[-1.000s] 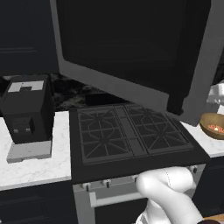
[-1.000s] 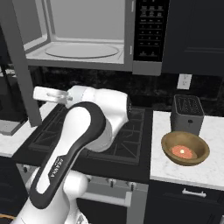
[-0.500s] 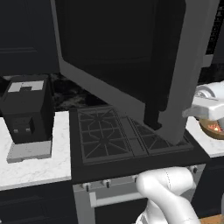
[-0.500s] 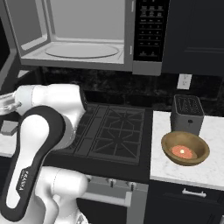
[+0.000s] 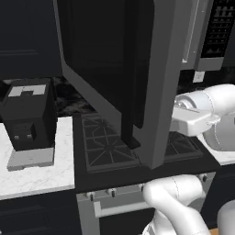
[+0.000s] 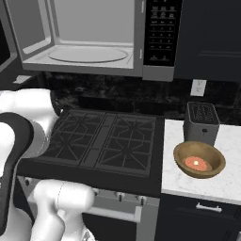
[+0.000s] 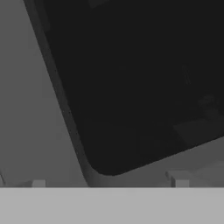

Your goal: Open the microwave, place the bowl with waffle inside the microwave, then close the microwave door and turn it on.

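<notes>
The microwave (image 6: 89,37) hangs above the stove with its cavity and glass turntable exposed and its black button panel (image 6: 162,33) at the right. The microwave door (image 5: 114,73) stands swung wide open to the left. In the hand view its dark glass (image 7: 131,78) and grey border are very close. My gripper (image 7: 109,181) is open against the door's inner face, its fingertips (image 7: 179,178) wide apart and holding nothing. My white hand (image 5: 193,120) reaches in behind the door's edge. The tan bowl (image 6: 199,159) with the reddish-orange waffle (image 6: 197,163) sits on the right counter.
A dark grey toaster (image 6: 201,122) stands just behind the bowl. The black gas stove (image 6: 103,139) lies under the microwave. A black coffee machine (image 5: 27,114) stands on the left counter. My arm's elbow (image 6: 23,122) bulks over the stove's left side.
The microwave door has swung further open to the left. My arm and hand have swept along with it, away from the bowl's side.
</notes>
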Controlling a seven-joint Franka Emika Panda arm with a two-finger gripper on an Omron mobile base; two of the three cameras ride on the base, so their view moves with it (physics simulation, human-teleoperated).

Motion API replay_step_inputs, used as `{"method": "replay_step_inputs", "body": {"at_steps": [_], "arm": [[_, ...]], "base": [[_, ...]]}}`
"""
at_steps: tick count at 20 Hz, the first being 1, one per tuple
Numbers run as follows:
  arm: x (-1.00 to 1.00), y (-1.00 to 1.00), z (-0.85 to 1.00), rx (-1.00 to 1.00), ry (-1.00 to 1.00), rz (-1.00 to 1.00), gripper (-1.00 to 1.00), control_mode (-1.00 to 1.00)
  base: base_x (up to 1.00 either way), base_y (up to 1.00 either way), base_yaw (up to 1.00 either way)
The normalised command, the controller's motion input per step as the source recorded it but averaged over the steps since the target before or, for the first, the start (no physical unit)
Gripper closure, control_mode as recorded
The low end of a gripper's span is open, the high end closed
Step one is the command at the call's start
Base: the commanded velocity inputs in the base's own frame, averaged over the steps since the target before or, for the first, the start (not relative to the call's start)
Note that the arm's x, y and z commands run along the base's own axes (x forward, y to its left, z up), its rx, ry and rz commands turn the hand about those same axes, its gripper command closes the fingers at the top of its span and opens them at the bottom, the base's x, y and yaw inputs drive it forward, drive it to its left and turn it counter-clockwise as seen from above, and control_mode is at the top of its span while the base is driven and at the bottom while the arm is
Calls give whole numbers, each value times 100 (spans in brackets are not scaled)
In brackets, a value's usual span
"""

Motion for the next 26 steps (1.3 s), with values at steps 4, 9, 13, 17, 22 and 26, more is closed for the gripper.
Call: {"method": "replay_step_inputs", "body": {"at_steps": [4, 9, 13, 17, 22, 26], "arm": [[4, 9, 0, 1, 2, 2, -100, -100], [0, -86, -1, 2, 20, -29, -100, -100], [0, -100, 0, 1, 34, -60, -100, -100], [7, -100, -2, -1, 43, -60, -100, -100], [21, -100, -36, -21, 36, -56, -100, -100], [29, -100, -41, -30, 25, -41, -100, -100]], "base": [[0, 0, 0], [0, 0, 0], [0, 0, 0], [0, 0, 0], [0, 0, 0], [0, 0, 0]]}}
